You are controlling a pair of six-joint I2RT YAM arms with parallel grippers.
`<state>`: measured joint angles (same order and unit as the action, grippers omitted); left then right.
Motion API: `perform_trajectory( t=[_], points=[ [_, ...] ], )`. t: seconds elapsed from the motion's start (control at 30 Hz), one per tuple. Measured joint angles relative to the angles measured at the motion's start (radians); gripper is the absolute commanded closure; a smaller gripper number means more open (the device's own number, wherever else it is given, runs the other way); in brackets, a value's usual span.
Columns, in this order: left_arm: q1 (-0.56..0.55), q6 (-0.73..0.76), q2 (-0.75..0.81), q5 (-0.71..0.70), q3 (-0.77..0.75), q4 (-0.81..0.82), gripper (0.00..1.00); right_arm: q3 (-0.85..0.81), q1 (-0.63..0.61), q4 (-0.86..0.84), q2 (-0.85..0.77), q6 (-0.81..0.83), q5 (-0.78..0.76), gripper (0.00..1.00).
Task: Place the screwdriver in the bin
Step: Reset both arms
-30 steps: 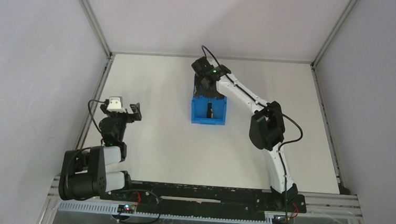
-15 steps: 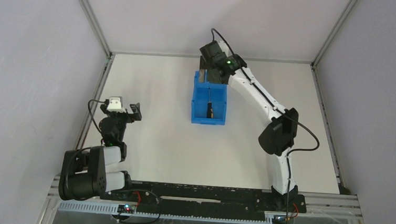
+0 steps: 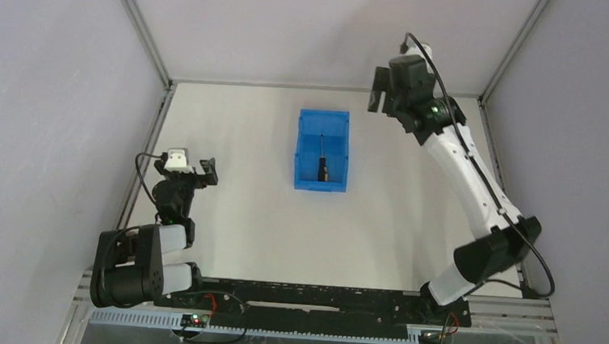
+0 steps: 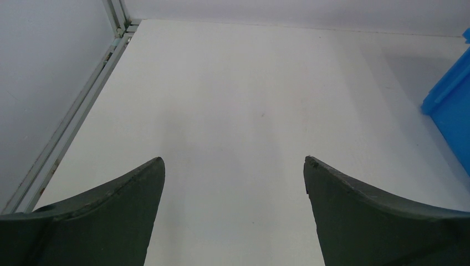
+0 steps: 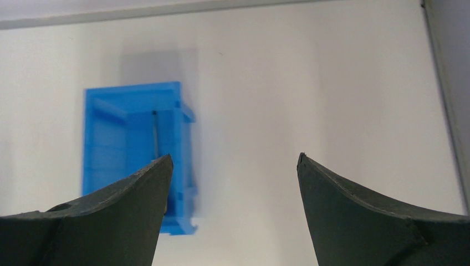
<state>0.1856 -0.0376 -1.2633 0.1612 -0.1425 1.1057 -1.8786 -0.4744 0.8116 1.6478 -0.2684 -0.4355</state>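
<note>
The blue bin (image 3: 304, 149) stands at the middle of the table's far half. The screwdriver (image 3: 323, 165) lies inside it, thin shaft toward the far wall, black and yellow handle nearer. In the right wrist view the bin (image 5: 105, 147) is at the left with the shaft (image 5: 156, 133) showing inside; the handle is hidden behind my left finger. My right gripper (image 3: 377, 90) is open and empty, raised above the table to the right of the bin (image 5: 233, 162). My left gripper (image 3: 206, 171) is open and empty, low at the table's left (image 4: 234, 162).
Metal frame rails (image 3: 145, 157) run along the table's left, far and right edges, with grey walls behind. The bin's corner (image 4: 450, 105) shows at the right edge of the left wrist view. White tabletop (image 4: 244, 94) lies ahead of the left gripper.
My right arm has lifted away from the bin and swung up and to the right, empty. The screwdriver stays in the bin. The left arm has not moved.
</note>
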Motion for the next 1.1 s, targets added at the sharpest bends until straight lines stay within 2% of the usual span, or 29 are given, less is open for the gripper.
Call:
perform_trajectory(
  t=[0.33,0.6,0.83,1.1],
  points=[
    [0.0,0.0,0.0,0.0,0.0,0.0,0.0,0.56,0.207,-0.233,-0.329,0.077,0.072,0.09],
    [0.0,0.0,0.0,0.0,0.0,0.0,0.0,0.87,0.308,-0.384,-0.46,0.104,0.195,0.09],
    [0.0,0.0,0.0,0.0,0.0,0.0,0.0,1.012,0.321,-0.475,-0.539,0.1,0.268,0.08],
    [0.0,0.0,0.0,0.0,0.0,0.0,0.0,1.045,0.322,-0.517,-0.569,0.095,0.288,0.09]
  ],
)
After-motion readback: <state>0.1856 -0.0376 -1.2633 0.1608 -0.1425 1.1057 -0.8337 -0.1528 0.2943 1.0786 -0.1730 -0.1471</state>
